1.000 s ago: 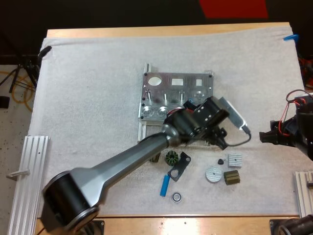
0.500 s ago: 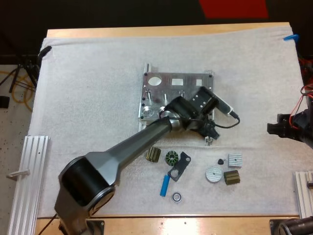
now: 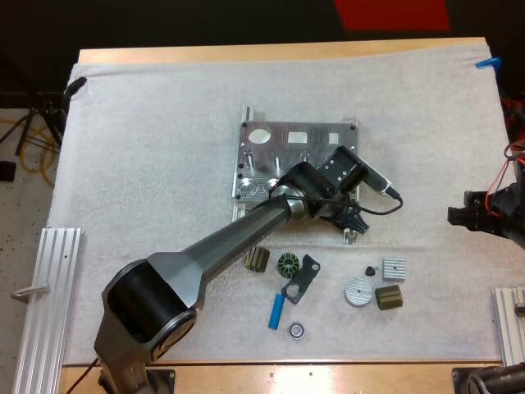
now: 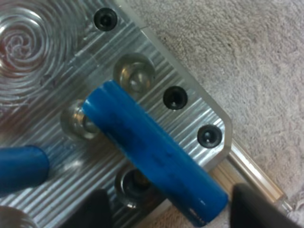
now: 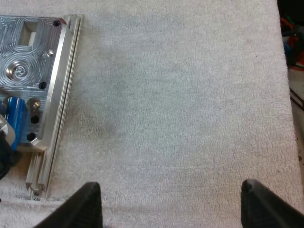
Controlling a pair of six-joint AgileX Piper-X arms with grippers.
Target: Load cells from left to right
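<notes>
**Left gripper hangs open over a cell on the fixture's corner**

Here we are: the left gripper is over the metal fixture, at the plate's 4 o'clock corner, fingers open over a blue cell. On the wrist camera the cell lies slantwise on the plate, its far end over the round sockets and not down in one. A second blue cell shows just beside it on the plate; whether it is fully seated, I cannot tell. From above, the left arm lies across the fixture's front edge and hides the sockets there.

Now the clutter. At 6 o'clock from the fixture lie an olive block, a dark ribbed wheel, a black bracket, a loose blue cell and a bearing ring. Round at 5 o'clock are a small black cone, a finned silver block, a silver disc and another olive piece, all apart from the gripper.

The right gripper waits at 3 o'clock, well apart, fingers spread wide over the bare white mat, holding nothing.

A second ago the left wrist sat off the plate's front edge, nearer 5 o'clock. It has come down over the corner, shifting a little sideways. The right gripper has stayed at 3 o'clock, and the loose parts have not stirred
</notes>
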